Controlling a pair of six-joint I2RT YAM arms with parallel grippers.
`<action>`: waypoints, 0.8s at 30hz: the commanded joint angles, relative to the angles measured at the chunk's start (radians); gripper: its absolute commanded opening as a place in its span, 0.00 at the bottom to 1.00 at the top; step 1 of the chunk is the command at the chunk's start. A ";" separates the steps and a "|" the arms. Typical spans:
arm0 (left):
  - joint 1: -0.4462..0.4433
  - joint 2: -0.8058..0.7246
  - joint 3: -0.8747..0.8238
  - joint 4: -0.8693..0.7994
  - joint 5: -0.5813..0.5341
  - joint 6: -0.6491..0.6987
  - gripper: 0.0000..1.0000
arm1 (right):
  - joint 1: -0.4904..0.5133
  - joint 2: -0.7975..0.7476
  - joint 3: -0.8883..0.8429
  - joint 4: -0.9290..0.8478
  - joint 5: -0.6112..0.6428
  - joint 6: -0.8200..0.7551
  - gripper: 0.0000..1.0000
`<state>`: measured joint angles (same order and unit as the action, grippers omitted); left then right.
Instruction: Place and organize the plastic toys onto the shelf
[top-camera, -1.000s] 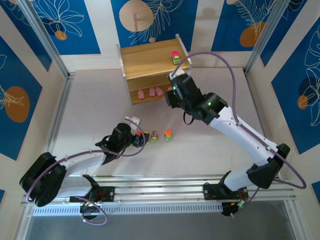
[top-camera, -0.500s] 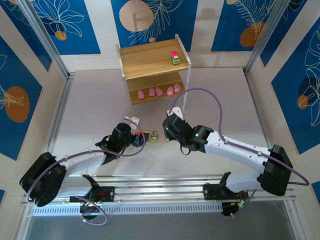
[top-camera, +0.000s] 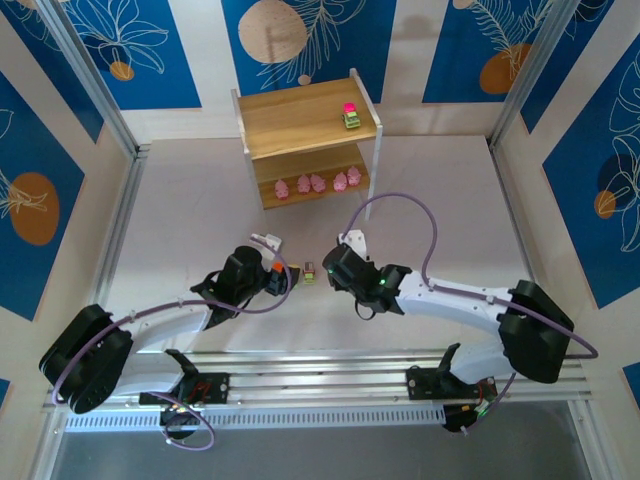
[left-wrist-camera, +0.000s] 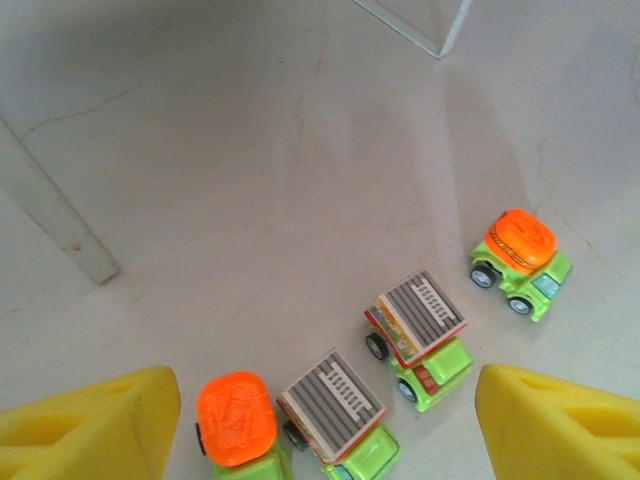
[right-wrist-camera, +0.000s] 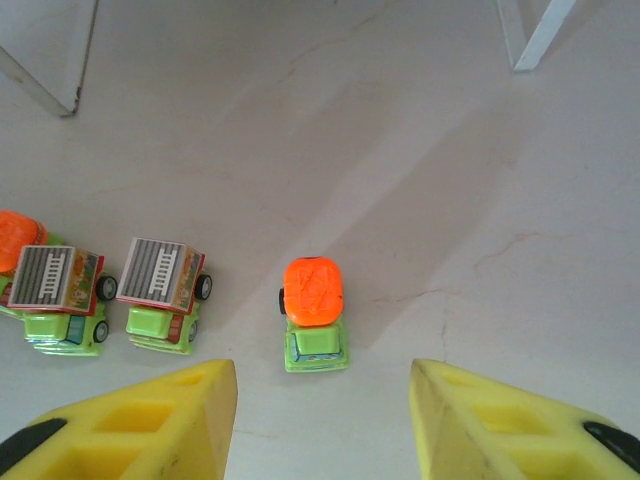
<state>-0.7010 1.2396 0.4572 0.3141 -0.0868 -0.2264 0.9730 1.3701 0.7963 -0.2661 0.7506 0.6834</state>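
While 5 pink plastic pigs (top-camera: 318, 183) line the light wooden two-tier shelf (top-camera: 300, 120)'s lower board and 1 pink-topped green truck (top-camera: 351, 116) sits up top, 4 green-based toy trucks (left-wrist-camera: 415, 335) are left in front of the shelf. Left gripper (left-wrist-camera: 325, 400) jaws wide, right gripper (right-wrist-camera: 322, 385) half-open, both empty.

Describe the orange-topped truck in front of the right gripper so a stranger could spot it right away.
Start at the wooden shelf and come forward to the row of four toy trucks on the table. It is the end truck under the right gripper, green with an orange top. Unlike the other orange truck, it stands apart from the two striped-top trucks.
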 joint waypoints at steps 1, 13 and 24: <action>0.011 0.015 0.041 -0.010 0.062 0.024 0.77 | -0.014 0.041 -0.010 0.054 -0.026 0.041 0.49; 0.010 0.048 0.064 -0.034 0.121 0.044 0.77 | -0.035 0.174 0.000 0.114 -0.071 0.038 0.48; 0.010 0.052 0.064 -0.030 0.118 0.037 0.77 | -0.059 0.243 -0.009 0.203 -0.063 -0.006 0.45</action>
<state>-0.7010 1.2808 0.4984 0.2913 0.0113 -0.1997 0.9199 1.5948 0.7952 -0.1135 0.6804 0.6926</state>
